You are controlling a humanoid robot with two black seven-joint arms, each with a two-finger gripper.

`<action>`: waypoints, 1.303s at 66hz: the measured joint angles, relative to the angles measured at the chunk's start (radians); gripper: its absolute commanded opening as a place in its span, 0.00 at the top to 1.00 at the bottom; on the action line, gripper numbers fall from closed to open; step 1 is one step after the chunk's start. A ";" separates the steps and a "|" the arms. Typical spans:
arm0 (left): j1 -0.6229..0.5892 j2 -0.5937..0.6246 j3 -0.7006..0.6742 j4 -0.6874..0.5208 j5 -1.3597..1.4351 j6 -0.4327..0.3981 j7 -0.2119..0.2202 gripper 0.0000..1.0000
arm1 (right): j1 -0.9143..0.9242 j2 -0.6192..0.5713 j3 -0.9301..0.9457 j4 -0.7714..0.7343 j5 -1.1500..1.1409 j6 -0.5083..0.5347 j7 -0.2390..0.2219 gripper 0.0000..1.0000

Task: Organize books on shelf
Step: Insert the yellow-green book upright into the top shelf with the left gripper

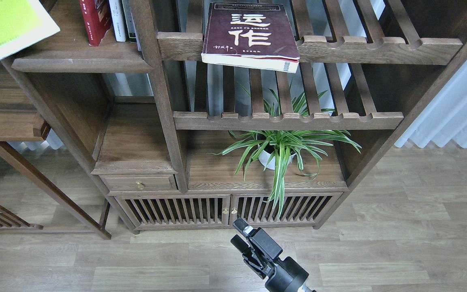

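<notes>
My right black two-finger gripper [241, 237] is idling low with its fingers wide open, holding nothing. Far up and left of it, the yellow-and-white paperback [4, 28] is hanging just beside the solid dark-brown shelf board [75, 56]; my left gripper is out of view. Judging by this, placing is underway, and next the book needs standing beside the bright red paperback [95, 20], while the thick maroon paperback [251, 34] is waiting above on slats.

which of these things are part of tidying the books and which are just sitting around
Part of the job:
- yellow book, at the top left corner
- maroon book, lying flat on a slatted shelf
- red book, standing upright
- solid shelf under the red book
- right gripper, low and holding nothing

Just sitting around:
- potted plant
- drawer
- curtain
</notes>
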 measured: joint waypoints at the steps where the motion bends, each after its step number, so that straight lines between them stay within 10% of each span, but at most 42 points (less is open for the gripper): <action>1: -0.019 -0.002 0.010 0.006 0.001 0.000 0.007 0.95 | 0.000 0.000 0.000 0.000 0.000 0.000 0.000 0.01; 18: -0.158 -0.079 0.063 0.127 0.119 0.000 0.088 0.95 | 0.000 0.000 0.001 0.001 0.000 0.000 0.000 0.01; 86: -0.485 -0.467 0.041 0.459 0.620 0.000 0.054 0.96 | 0.000 0.000 -0.001 0.003 0.000 0.000 0.000 0.01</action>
